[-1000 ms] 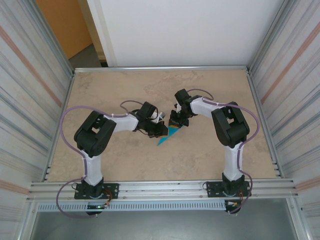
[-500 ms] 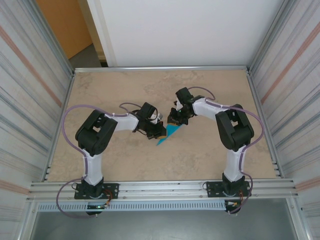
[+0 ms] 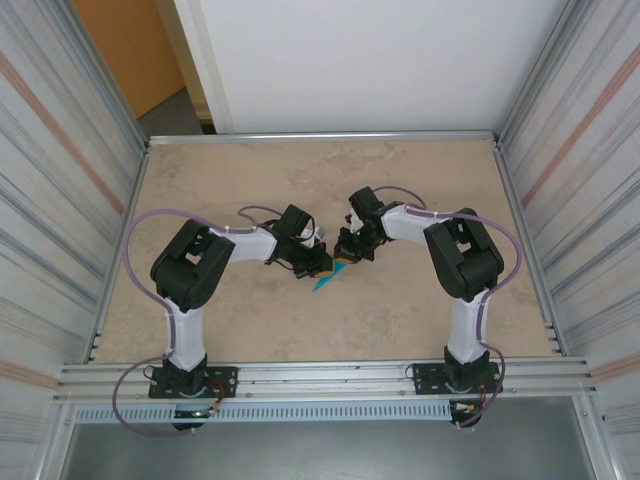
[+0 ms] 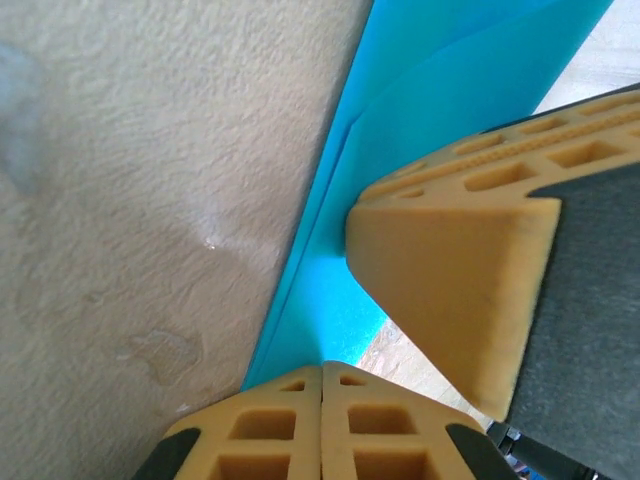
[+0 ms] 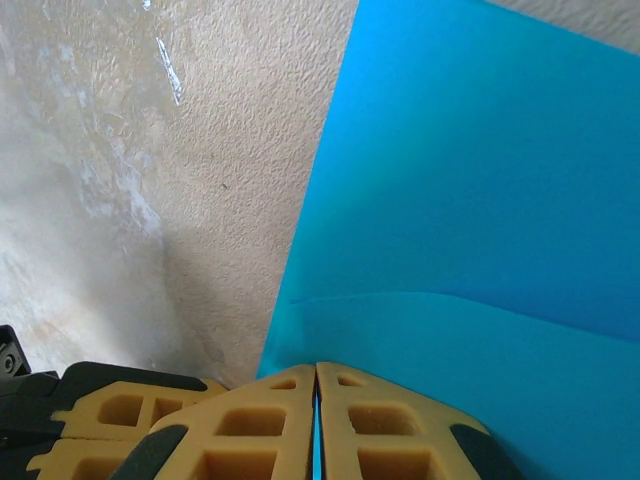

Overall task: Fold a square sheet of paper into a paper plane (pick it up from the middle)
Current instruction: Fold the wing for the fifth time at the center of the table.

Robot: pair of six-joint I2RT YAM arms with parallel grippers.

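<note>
- The paper plane is plain turquoise-blue, folded into a narrow wedge.
- Its sharp tip points toward the near left.
- It lies about the middle of the table.
- Overlapping flaps and a faint crease show up close.

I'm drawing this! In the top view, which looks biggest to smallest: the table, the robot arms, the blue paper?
Largest: table.
Next: left arm and right arm, which look alike.
Smallest: blue paper, a small sliver.

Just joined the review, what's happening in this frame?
It is mid-fold on the turquoise paper at the middle of the table. The left gripper is shut at the paper's edge. The right gripper is closing on the paper beside it. The paper already shows folded layers, but it is not a finished plane yet.
</note>
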